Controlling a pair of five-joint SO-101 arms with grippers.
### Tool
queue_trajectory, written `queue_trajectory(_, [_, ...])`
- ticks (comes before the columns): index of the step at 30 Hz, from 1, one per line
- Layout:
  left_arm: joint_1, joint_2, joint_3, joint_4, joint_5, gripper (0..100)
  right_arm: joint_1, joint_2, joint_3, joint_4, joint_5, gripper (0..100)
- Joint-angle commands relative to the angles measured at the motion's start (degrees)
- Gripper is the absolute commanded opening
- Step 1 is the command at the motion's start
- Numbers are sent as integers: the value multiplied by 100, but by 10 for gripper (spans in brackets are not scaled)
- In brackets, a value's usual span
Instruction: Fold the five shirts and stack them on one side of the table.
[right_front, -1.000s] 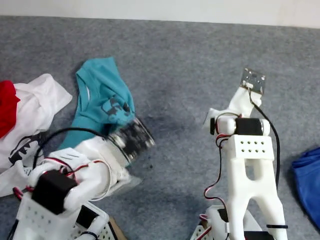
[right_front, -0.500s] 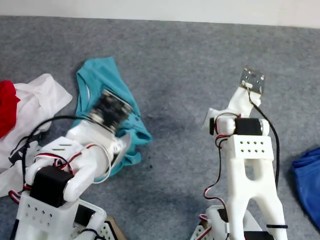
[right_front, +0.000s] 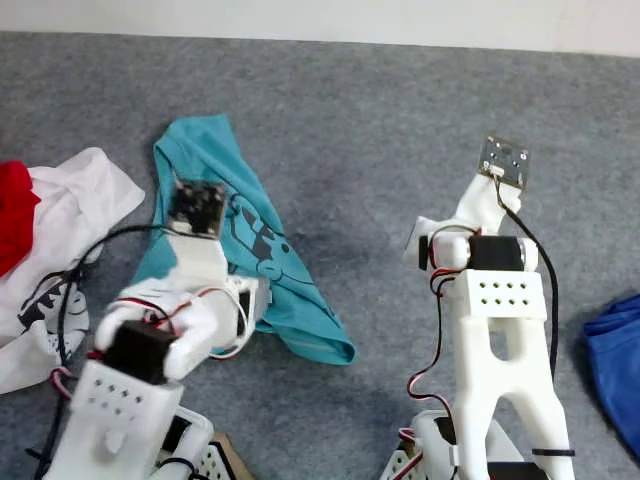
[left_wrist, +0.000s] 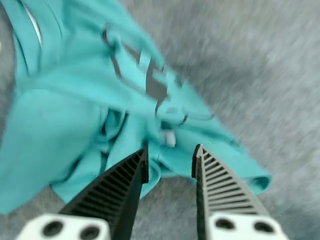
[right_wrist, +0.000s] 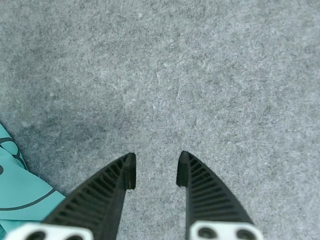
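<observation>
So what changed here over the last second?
The left gripper turned and moved farther out over the teal shirt, and is now open above it. The shirt's lower edge now lies spread toward the near right. The right gripper, open, and the white shirt, red shirt and blue shirt stayed put.

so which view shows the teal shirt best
The high view: the teal shirt lies nearly whole, the left arm covering part. The left wrist view gives a close-up of its crumpled middle; the right wrist view catches one corner.
</observation>
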Motion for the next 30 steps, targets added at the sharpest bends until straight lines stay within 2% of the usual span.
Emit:
queue_trajectory(1, [-84,-57,576,-396,-62,165,-40,-127,-31,-84,-18,146])
queue_trajectory(12, [-57,-22,725,-352,-88,165,-40,-119,-22,-189,-18,146])
queue_trajectory(15, [-57,-22,927,-360,-527,165,-40,-119,-22,-189,-18,146])
queue_trajectory(20, [-84,-22,998,-352,-738,165,-40,-119,-22,-189,-18,146])
queue_trajectory(25, [-84,-48,989,-413,-1600,165,-40,-119,-22,-189,-18,146])
queue_trajectory(30, [-321,-22,1007,-879,-2637,165,-40,-119,-22,-189,-18,146])
